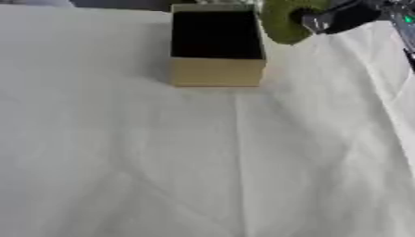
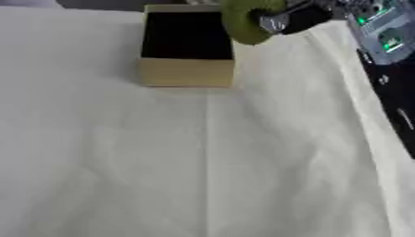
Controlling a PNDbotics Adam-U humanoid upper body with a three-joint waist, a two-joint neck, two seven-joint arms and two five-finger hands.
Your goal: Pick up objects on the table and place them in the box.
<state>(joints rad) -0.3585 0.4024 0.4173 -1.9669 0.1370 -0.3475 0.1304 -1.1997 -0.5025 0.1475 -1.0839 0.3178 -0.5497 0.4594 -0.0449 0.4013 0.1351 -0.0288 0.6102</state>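
Note:
An open tan cardboard box with a dark inside stands at the far middle of the white-clothed table. Just right of its far rim hangs a round olive-green object, held in the air by my right hand, which comes in from the upper right with its fingers curled on it. The green object overlaps the box's right edge in the right eye view. My left hand shows in neither view.
A white cloth with creases covers the table. Its right edge runs diagonally, with my black right arm beyond. My right forearm with green lights sits at the upper right.

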